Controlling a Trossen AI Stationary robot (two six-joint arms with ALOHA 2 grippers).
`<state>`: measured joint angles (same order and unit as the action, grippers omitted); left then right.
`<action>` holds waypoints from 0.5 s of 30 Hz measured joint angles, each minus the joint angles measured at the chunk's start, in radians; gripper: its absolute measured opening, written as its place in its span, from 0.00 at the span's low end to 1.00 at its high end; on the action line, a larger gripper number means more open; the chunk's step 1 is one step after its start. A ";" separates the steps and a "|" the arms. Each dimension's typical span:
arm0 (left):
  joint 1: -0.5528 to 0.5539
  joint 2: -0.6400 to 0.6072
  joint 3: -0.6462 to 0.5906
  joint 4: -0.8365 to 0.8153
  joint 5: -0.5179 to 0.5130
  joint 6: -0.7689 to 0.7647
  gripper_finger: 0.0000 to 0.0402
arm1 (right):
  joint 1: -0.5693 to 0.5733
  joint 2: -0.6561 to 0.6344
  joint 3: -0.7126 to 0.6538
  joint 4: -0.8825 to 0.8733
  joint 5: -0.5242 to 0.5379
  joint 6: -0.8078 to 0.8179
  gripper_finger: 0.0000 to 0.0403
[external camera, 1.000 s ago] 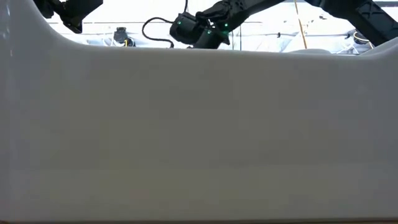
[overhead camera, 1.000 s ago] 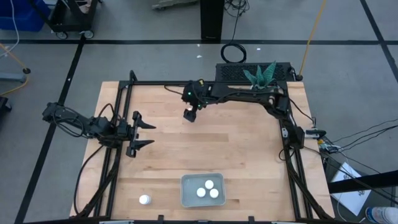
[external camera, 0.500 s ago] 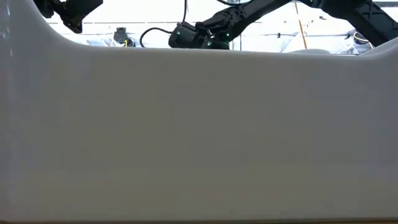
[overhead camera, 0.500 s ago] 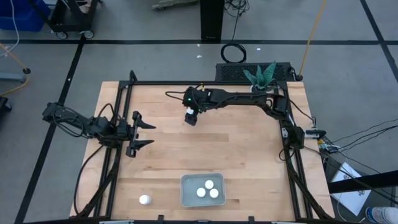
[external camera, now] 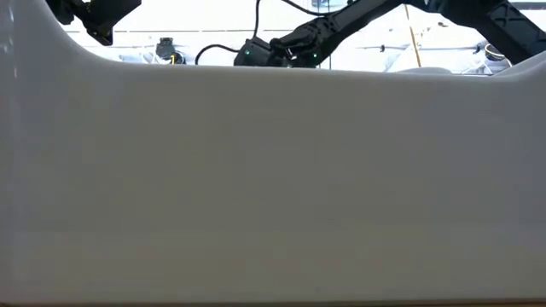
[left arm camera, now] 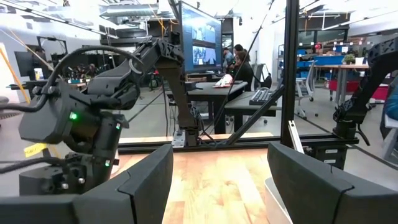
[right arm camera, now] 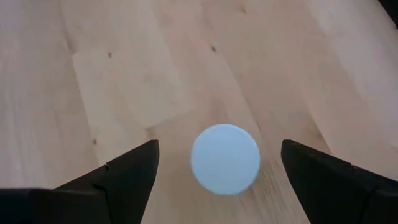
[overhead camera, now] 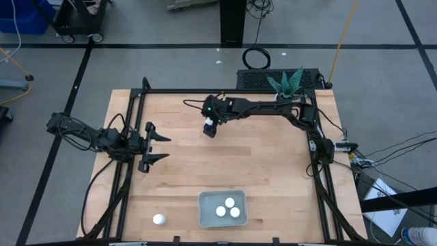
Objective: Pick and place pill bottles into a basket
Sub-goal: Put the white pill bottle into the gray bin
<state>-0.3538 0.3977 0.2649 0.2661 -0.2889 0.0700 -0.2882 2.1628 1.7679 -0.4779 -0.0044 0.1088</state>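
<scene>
Right gripper (right arm camera: 214, 171) hangs over the tabletop (overhead camera: 259, 157), jaws wide apart either side of one pill bottle (right arm camera: 224, 158), nothing gripped. Left gripper (overhead camera: 158, 143) waits at left, jaws spread, empty. Basket (overhead camera: 205, 217) holds three bottles.

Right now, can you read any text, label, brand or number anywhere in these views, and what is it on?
No readable text in any view.
Monitor in the room behind the table: content too small and blurred to read.
Pill bottle below the right gripper: plain white cap, no marking.
Basket: no label visible.
</scene>
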 joint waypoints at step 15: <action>0.000 0.000 0.000 0.000 0.000 0.001 0.67 | -0.005 0.011 0.000 0.016 -0.024 0.010 0.78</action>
<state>-0.3534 0.3977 0.2649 0.2657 -0.2893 0.0708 -0.2928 2.1738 1.7683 -0.4615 -0.0284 0.1184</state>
